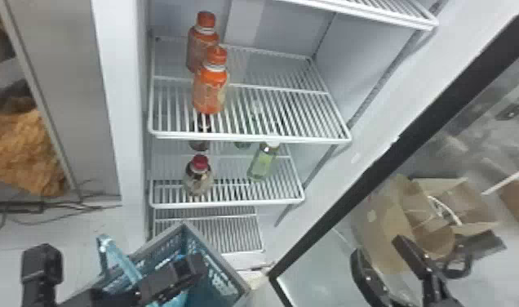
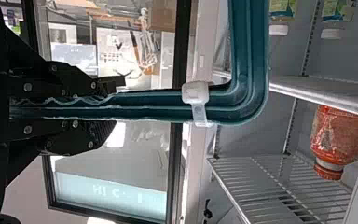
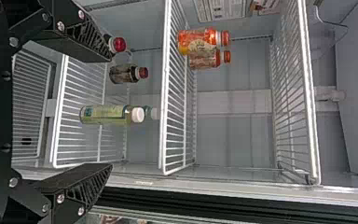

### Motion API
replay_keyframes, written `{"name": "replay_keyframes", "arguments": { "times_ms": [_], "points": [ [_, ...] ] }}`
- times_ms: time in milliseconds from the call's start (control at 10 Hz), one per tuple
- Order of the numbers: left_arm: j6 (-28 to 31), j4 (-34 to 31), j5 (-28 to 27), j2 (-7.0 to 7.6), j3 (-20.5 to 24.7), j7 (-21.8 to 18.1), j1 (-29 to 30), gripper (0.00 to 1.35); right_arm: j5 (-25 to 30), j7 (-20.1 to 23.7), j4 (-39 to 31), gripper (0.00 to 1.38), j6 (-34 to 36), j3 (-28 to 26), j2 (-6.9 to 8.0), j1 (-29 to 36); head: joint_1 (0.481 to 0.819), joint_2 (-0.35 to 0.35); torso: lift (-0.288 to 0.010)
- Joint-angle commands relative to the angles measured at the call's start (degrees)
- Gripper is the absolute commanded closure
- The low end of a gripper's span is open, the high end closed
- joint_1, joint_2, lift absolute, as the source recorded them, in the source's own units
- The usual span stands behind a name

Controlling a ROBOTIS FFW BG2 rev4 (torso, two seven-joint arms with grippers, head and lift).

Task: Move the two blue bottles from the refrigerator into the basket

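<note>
My left gripper (image 1: 169, 279) is over the blue-grey basket (image 1: 224, 267) in front of the refrigerator. In the left wrist view, that gripper (image 2: 74, 109) is shut on the basket's teal handle (image 2: 223, 108). My right gripper (image 1: 377, 250) is off to the right, by the door. Its fingers stand apart with nothing between them in the right wrist view, where the gripper (image 3: 107, 112) faces the shelves from a distance. A pale green bottle with a white cap (image 1: 262, 162) stands on the middle shelf; another green one (image 1: 242, 145) is partly hidden behind it. Neither looks blue.
Two orange bottles (image 1: 211, 90) stand on the shelf above (image 1: 279, 118). Red-capped dark bottles (image 1: 199, 175) share the green bottles' shelf, to their left. The open glass door's dark frame (image 1: 352, 196) slants along the right, with cardboard boxes (image 1: 454, 204) beyond.
</note>
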Motion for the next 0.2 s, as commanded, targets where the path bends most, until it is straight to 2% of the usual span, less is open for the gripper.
{"name": "replay_keyframes", "arguments": {
  "times_ms": [0,100],
  "points": [
    [0.11,0.00,0.00,-0.08,0.00,0.00,0.08,1.20,-0.15,0.00,0.28,0.27,0.00,0.07,0.05,-0.15,0.695,-0.350,-0.010],
    [-0.03,0.00,0.00,-0.08,0.00,0.00,0.08,1.20,-0.15,0.00,0.42,0.27,0.00,0.30,0.05,-0.30,0.695,-0.350,-0.010]
  ]
}}
